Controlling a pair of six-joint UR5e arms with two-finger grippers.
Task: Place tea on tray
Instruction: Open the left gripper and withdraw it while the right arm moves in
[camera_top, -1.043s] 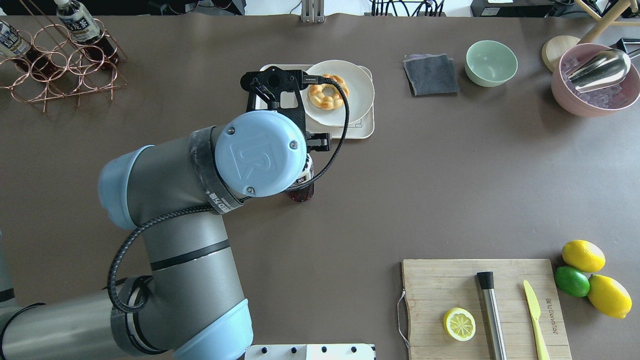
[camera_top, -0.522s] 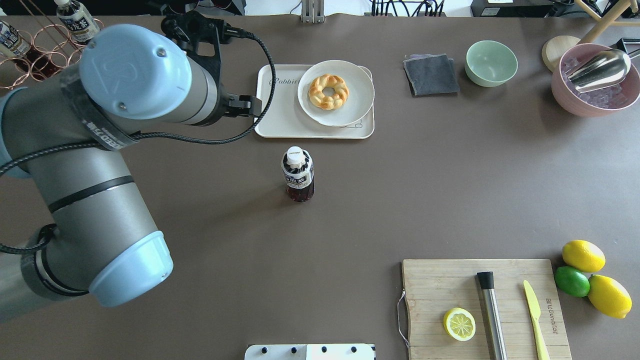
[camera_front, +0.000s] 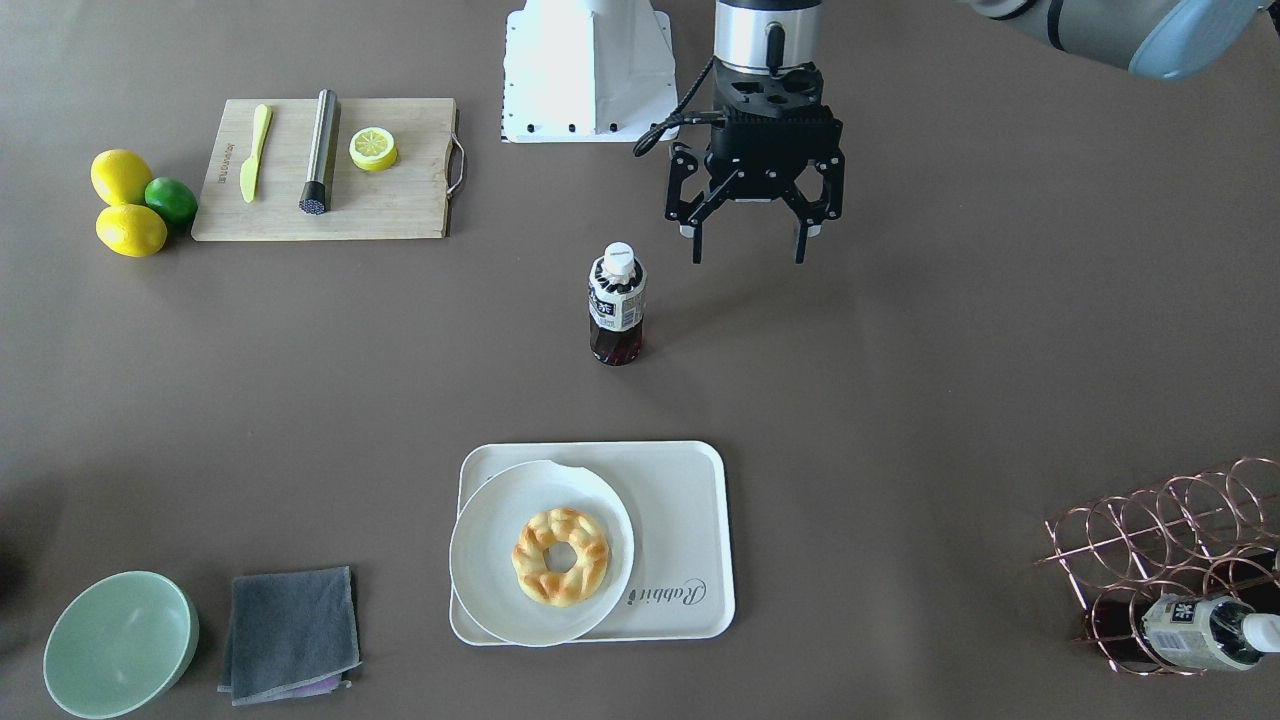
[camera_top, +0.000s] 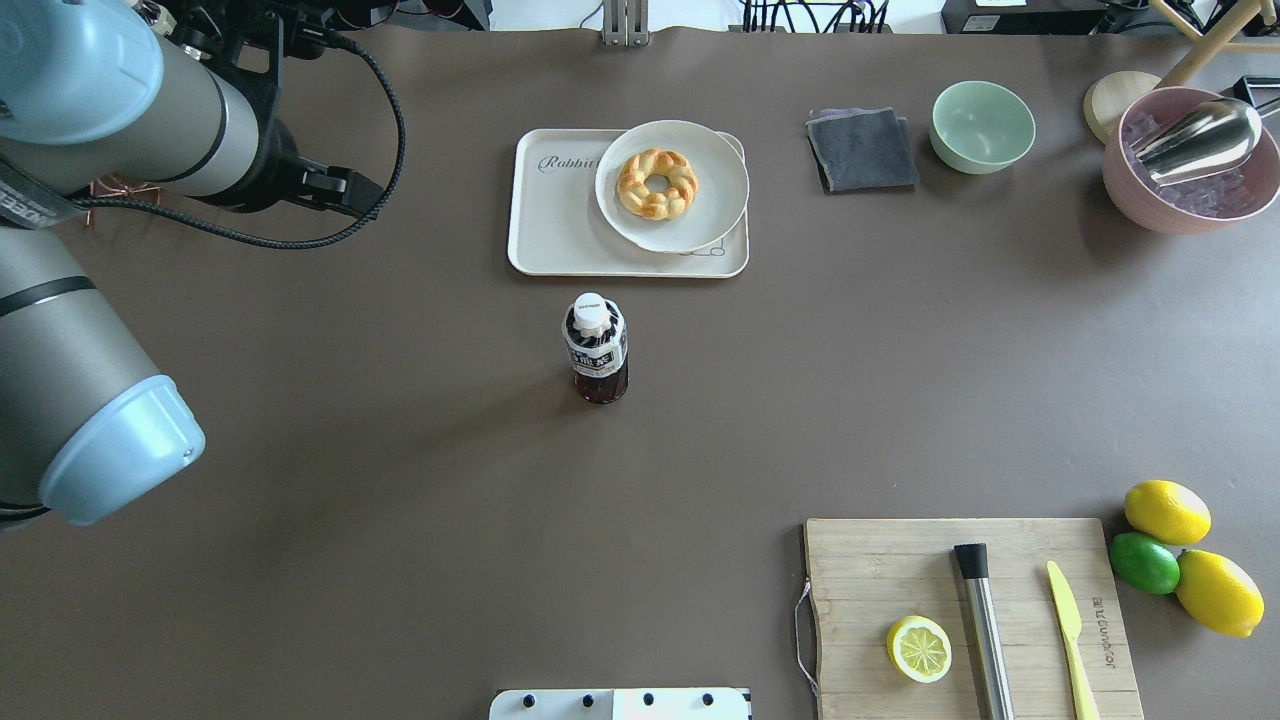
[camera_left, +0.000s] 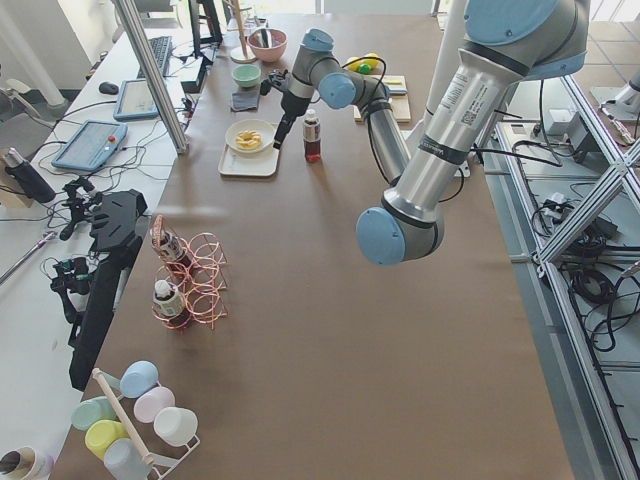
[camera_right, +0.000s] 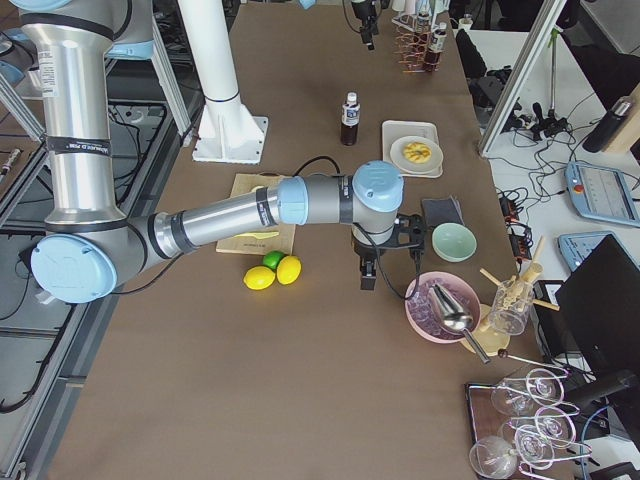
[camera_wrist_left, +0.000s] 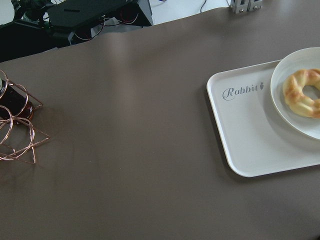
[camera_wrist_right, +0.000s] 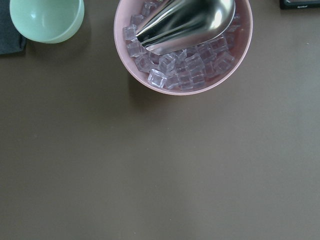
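Standing upright on the brown table (camera_top: 400, 450), the small clear plastic bottle of dark reddish-brown tea with a white cap (camera_front: 615, 305) is not yet on the flat cream-white rectangular plastic tray (camera_front: 685, 500); in the front-facing view the tray lies at 6 o'clock from it, well apart. Nothing touches the bottle, so I judge you are drawing the left gripper back, away from it; the carry and set-down are both to come. Your left gripper (camera_front: 748, 256) hangs at 2 o'clock from the bottle in that view, clear of it; its two black fingers (camera_front: 800, 240) are spread wide with nothing between them. Your next move likely calls for taking those open fingers further away from the bottle. On the tray, the round white plate (camera_front: 485, 530) with the golden braided ring pastry (camera_front: 560, 556) fills the half at 9 o'clock; the bare strip by the grey script at 3 o'clock is where the bottle would fit; so tall and narrow a bottle could tip if set on the rim. Your right gripper (camera_right: 367, 278) shows only in the side view, near the pink bowl of ice cubes (camera_top: 1140, 200); you cannot tell from there whether its fingers are parted or closed.
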